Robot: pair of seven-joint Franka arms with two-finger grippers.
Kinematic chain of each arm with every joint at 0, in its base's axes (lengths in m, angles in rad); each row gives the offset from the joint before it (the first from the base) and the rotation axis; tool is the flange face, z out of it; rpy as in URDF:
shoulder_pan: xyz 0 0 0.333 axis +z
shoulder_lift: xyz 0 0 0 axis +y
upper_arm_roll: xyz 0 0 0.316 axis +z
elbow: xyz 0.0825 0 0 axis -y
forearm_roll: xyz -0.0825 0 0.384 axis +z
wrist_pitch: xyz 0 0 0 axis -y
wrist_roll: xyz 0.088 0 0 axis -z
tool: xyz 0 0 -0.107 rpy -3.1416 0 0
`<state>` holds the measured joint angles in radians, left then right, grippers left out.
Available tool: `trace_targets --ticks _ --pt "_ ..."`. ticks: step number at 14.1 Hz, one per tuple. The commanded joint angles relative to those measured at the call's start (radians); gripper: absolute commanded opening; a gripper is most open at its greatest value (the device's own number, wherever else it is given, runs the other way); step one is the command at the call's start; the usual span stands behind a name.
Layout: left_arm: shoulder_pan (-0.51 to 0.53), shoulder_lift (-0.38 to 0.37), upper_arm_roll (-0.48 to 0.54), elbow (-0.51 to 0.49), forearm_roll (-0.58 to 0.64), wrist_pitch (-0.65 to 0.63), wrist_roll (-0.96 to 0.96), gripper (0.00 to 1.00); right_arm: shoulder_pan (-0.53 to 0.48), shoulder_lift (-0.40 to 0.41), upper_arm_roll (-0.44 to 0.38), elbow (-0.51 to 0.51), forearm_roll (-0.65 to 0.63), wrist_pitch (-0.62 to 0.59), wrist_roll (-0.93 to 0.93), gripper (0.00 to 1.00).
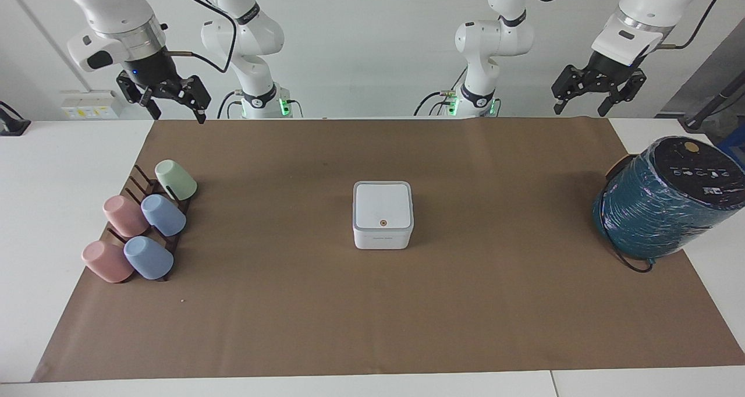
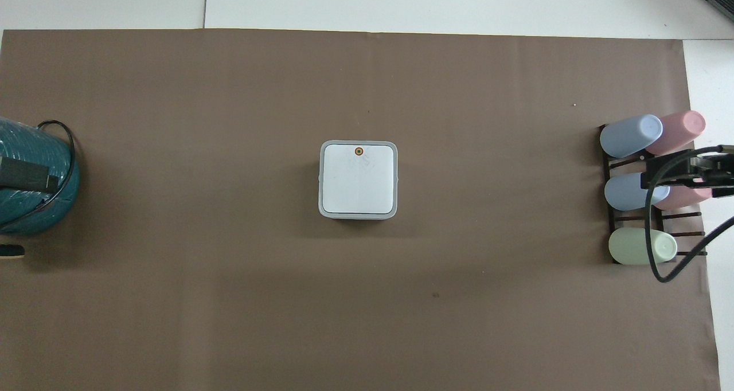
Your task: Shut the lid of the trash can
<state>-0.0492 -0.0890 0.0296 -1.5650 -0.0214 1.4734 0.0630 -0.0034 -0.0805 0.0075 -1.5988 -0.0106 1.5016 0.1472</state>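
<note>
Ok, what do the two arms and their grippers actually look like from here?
Both arms are glossy white with dark joint bands and green lights at their bases. Each has a silver ring at the wrist and a black cable looping off it. The left gripper and right gripper are black, skeletal two-finger units; a small blue light shows above the right one.

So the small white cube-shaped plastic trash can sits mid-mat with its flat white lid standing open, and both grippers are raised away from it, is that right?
Not quite: the flat square white lid lies shut, flush on the small white cube-shaped plastic trash can, as the facing view shows. The rest holds: the can sits mid-mat, and the left gripper and right gripper are raised away from it.
</note>
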Motion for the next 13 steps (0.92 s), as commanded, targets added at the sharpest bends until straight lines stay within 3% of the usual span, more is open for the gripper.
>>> trace_targets --ticks 1,13 --pt "0.015 -0.015 -0.01 -0.02 -0.006 -0.001 0.015 1.0 0.0 -0.022 -0.006 -0.026 0.023 0.014 -0.023 1.0" --pt "0.005 0.025 -0.007 0.011 0.021 0.024 0.014 1.0 -0.001 -0.022 -0.006 -0.026 0.023 0.016 -0.023 1.0"
